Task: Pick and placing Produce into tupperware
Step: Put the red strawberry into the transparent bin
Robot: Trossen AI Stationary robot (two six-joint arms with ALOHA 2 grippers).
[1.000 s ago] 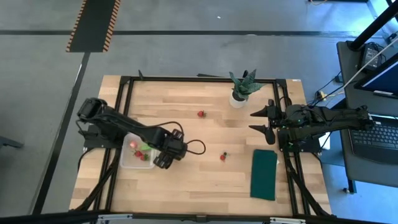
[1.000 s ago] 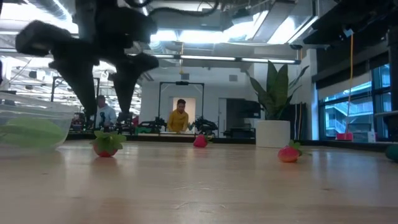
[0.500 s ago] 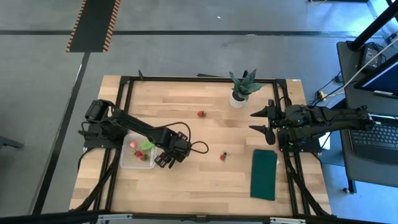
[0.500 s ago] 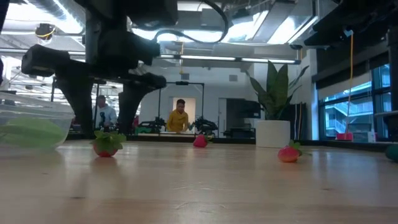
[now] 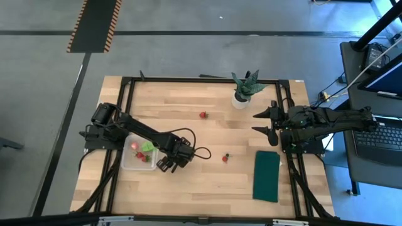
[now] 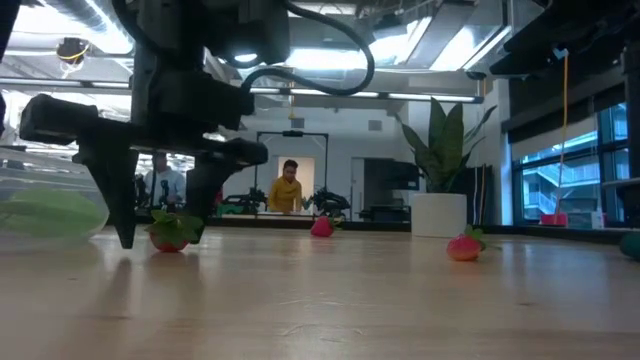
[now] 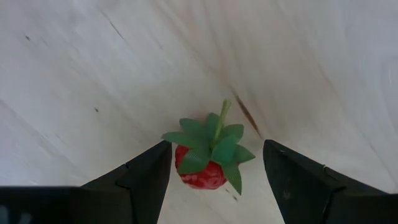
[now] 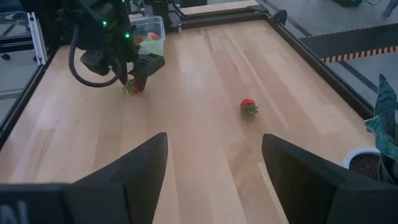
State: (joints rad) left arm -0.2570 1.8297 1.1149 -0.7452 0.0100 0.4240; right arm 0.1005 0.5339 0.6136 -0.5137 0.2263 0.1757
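My left gripper point(image 5: 169, 164) is open and low over the table, just right of the tupperware point(image 5: 129, 164). Its fingers stand on either side of a red strawberry point(image 7: 200, 167) with a green top, which lies on the wood; the low view shows the fingertips down by the table beside the strawberry point(image 6: 170, 234). The clear tupperware holds red strawberries point(image 5: 135, 147) and the light green leafy piece point(image 5: 148, 145). Two more strawberries lie on the table, one far point(image 5: 203, 115) and one near the middle point(image 5: 225, 158). No olive-brown piece shows. My right gripper point(image 5: 266, 123) waits open at the table's right side.
A spiky potted plant point(image 5: 242, 91) stands at the far edge. A dark green cloth point(image 5: 267, 176) lies at the near right. The black frame rails point(image 5: 129, 80) run around the table. Bare wood lies between the two arms.
My left gripper has gone a little toward the table's right and near edges, away from the tupperware, and down. Its open fingers have come down on either side of the strawberry, which has stayed where it lay.
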